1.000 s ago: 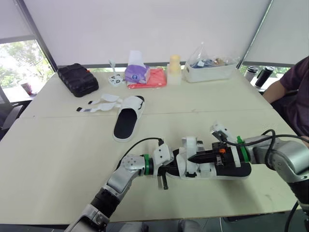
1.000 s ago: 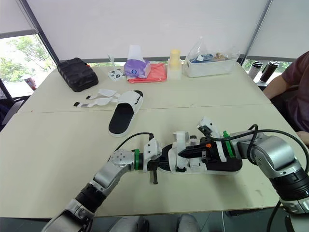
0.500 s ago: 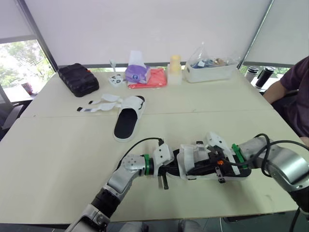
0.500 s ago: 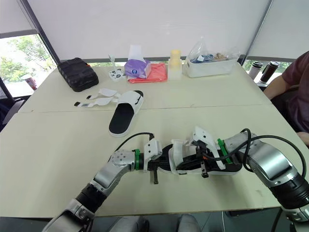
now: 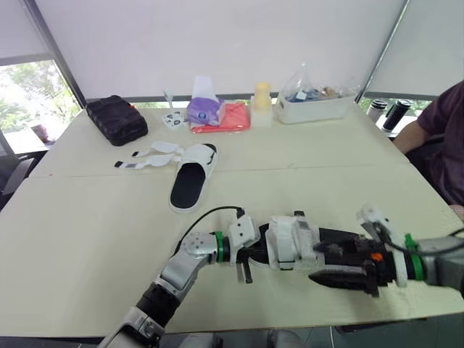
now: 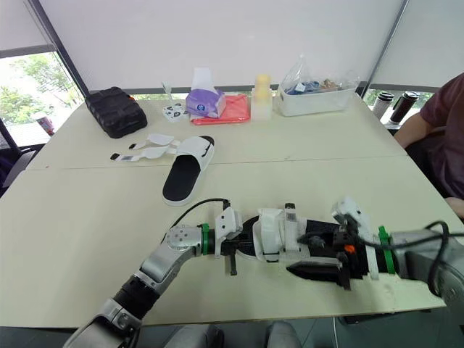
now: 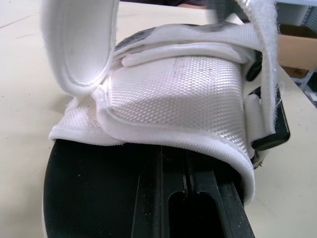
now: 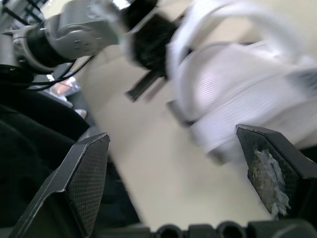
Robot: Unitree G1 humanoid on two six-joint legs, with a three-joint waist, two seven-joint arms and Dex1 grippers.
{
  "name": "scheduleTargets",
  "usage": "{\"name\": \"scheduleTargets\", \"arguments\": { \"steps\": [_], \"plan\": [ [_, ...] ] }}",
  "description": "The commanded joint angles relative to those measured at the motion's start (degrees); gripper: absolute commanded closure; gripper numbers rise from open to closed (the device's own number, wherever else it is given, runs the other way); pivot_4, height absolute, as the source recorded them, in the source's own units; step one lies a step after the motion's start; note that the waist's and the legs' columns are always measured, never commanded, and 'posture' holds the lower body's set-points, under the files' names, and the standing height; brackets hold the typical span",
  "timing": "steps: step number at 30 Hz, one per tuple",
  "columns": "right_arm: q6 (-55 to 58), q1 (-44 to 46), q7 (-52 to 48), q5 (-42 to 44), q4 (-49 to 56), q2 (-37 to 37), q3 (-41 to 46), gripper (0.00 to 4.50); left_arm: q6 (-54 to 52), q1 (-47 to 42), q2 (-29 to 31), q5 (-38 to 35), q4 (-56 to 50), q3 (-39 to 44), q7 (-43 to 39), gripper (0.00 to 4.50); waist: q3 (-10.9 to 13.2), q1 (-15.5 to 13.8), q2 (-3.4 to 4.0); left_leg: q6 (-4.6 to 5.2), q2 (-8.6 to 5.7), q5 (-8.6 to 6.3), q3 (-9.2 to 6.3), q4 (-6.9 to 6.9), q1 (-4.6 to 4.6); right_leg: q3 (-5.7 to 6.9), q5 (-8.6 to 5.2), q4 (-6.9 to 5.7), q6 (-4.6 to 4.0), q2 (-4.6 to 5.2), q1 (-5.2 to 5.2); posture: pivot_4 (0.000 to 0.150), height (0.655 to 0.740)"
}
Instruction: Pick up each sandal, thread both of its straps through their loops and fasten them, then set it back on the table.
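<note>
The sandal point(image 5: 291, 245) I'm on sits near the front edge of the tabletop, a bit right of the middle, white straps up and one strap flap point(image 7: 79, 44) curling loose. My left gripper point(image 5: 245, 259) is at its toe end, fingers point(image 7: 153, 203) narrow, nearly together, lying on the black footbed under the straps. My right gripper point(image 5: 330, 264) is at the heel end, spread wide. The other sandal point(image 5: 192, 177) lies toward the left-middle, straps undone. A black pouch point(image 5: 117, 118) and a tissue pack point(image 5: 204, 107) sit by the far edge.
</note>
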State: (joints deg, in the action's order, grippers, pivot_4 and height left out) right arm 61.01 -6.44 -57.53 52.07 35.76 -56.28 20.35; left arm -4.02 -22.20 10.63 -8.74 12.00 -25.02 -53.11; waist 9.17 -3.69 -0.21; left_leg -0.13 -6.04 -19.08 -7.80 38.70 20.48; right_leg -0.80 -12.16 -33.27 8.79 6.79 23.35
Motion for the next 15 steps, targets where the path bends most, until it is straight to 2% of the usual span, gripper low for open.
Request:
{"name": "scheduleTargets", "arguments": {
  "steps": [1,5,9,12,15],
  "plan": [
    [0.0,-5.0,3.6,2.3,6.5,2.6,-0.2,0.14,-1.9,1.2,2.2,2.7,5.2,1.1,1.6,4.50,0.0,0.2,-0.09,-0.04,0.00,-0.02,0.01,-0.01,-0.02,0.00,-0.01,0.00,0.01,-0.01,0.00,0.150,0.7400],
    [-5.0,-8.0,9.4,-2.7,6.5,7.3,-3.1,0.14,-1.9,1.1,2.8,2.8,5.3,1.0,1.2,4.50,-0.1,0.6,-0.31,-0.03,0.03,0.09,0.04,-0.37,-0.20,-0.02,-0.04,0.04,0.04,-0.02,0.01,0.150,0.7400],
    [-9.0,-8.4,11.8,-6.2,4.6,8.7,-3.9,0.14,-2.1,1.0,3.1,2.8,5.3,1.0,1.2,4.50,-0.2,1.1,-0.35,-0.09,0.06,0.14,0.03,-0.48,-0.22,-0.02,-0.04,0.06,0.01,-0.04,0.02,0.150,0.7400],
    [-12.9,-5.3,11.5,-9.5,-2.1,6.8,-0.6,0.14,-2.3,1.0,3.4,2.6,5.4,1.0,1.0,4.50,-0.3,1.3,-0.31,-0.09,0.05,0.14,0.02,-0.48,-0.23,-0.02,-0.04,0.05,0.01,-0.04,0.01,0.150,0.7400],
    [-12.3,-4.1,8.5,-7.7,-5.8,3.4,3.6,0.14,-2.4,0.9,3.5,2.5,5.5,1.0,0.6,4.50,-0.2,1.3,-0.29,-0.08,0.01,0.16,0.04,-0.47,-0.22,-0.04,-0.02,0.05,-0.02,-0.01,0.01,0.150,0.7400]
  ]
}}
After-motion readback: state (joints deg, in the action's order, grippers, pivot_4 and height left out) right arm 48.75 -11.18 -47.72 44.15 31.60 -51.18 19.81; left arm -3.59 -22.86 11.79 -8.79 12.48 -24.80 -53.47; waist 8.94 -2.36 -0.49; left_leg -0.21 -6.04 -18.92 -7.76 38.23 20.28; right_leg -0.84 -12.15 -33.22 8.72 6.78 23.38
